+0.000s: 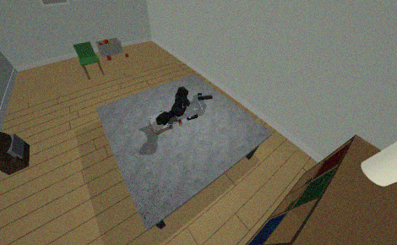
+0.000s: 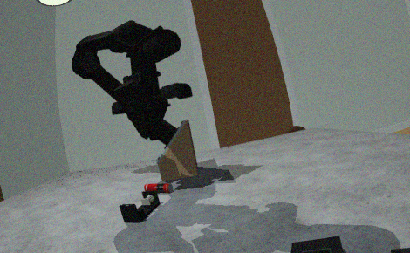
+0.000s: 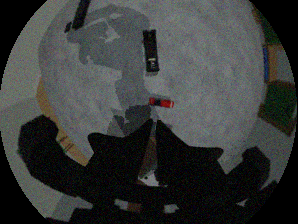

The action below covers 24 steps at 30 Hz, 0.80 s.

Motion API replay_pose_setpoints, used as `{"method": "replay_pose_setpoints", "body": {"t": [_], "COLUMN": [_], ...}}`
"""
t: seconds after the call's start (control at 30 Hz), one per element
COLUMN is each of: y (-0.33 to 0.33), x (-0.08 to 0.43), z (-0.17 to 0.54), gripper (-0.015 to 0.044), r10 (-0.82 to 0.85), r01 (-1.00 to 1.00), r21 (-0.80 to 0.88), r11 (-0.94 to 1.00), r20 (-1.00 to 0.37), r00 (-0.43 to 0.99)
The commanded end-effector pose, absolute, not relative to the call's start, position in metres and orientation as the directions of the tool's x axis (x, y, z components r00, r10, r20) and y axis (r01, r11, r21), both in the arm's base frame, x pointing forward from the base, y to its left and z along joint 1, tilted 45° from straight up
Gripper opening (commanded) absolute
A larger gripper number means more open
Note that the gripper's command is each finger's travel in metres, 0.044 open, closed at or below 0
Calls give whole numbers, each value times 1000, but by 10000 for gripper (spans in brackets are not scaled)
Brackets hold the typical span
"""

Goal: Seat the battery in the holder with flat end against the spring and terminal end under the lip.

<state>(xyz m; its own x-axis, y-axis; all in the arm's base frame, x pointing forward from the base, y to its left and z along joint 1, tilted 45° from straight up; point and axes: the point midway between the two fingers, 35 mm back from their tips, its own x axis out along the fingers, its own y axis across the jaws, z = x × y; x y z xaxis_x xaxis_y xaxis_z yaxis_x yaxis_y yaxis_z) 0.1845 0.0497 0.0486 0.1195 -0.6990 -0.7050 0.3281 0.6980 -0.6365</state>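
Note:
The red battery [image 2: 157, 188] [image 3: 161, 102] lies on its side on the grey mat [image 2: 330, 174], free of the fingers. It is a tiny red speck in the top view [image 1: 180, 122]. The black holder [image 2: 138, 210] [image 3: 150, 50] [image 1: 193, 117] lies a short way beyond it, apart from it and with nothing in it. My gripper [image 3: 154, 121] [image 2: 168, 137] hangs above the mat just short of the battery. Its fingers are nearly shut with only a narrow gap, and nothing is between them.
A tan wedge-shaped block [image 2: 179, 154] stands on the mat right by my fingertips and behind the battery. Other black parts lie at the mat's edge [image 2: 317, 244] [image 3: 80, 12]. A brown shelf unit [image 1: 345, 198] and a green chair [image 1: 86, 54] stand off the mat.

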Motion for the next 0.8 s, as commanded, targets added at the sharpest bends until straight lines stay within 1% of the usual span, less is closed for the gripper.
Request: {"method": "replay_pose_setpoints", "body": {"t": [0.0, 0.13, 0.17, 0.27, 0.37, 0.43, 0.77], "y": [40, 23, 18, 5, -8, -11, -11], "x": [186, 187, 187, 187, 185, 185, 185], "z": [43, 33, 31, 24, 18, 17, 17], "gripper": [105, 210, 224, 224, 224, 224, 224], "r10": [-698, -695, -695, -696, -699, -700, -700], "r01": [533, 850, 904, 990, 963, 942, 942], "r21": [-547, -288, -211, 31, 254, 302, 302], "r11": [646, 440, 372, 140, -91, -143, -143], "r20": [-706, -708, -708, -708, -705, -704, -704], "r00": [121, 121, 121, 120, 120, 120, 120]}}
